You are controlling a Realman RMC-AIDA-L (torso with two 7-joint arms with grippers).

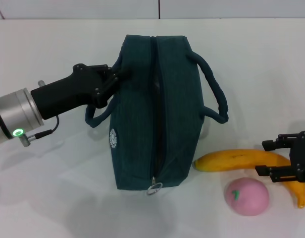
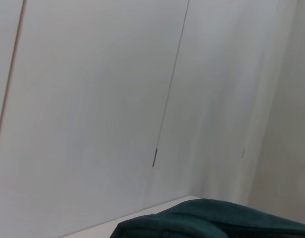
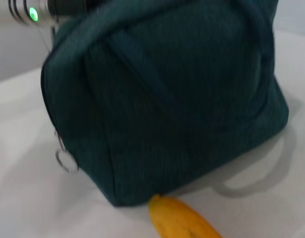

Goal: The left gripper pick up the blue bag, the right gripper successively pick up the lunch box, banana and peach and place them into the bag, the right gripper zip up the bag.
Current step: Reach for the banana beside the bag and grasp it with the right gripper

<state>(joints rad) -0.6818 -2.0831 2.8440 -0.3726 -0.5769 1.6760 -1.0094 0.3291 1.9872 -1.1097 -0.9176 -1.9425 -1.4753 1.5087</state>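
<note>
A dark teal-blue bag (image 1: 155, 114) stands upright in the middle of a white desk (image 1: 53, 188), seen from above. Its long zipper runs down the centre of the top, and the metal ring pull (image 1: 154, 188) hangs at the near end. The slit looks narrow, so whether it is open enough to take anything is hard to tell.

The left gripper (image 1: 113, 79) reaches in from the robot's left and meets the bag at its far left top edge, where one rope handle (image 1: 95, 116) joins. Its fingers appear clamped on that edge or handle, probably to steady the bag and hold its mouth for loading. The other handle (image 1: 214, 91) loops out on the right side.

Just to the right of the bag, a yellow-orange banana (image 1: 241, 159) lies on the desk, its near tip almost touching the bag's lower corner. A round pink peach (image 1: 246, 196) sits right in front of the banana. No lunch box is visible anywhere; it may already be inside the bag.

The right gripper (image 1: 281, 158) hovers over the banana's far end, its fingers apart and straddling the fruit, seemingly lined up to grasp it next.
</note>
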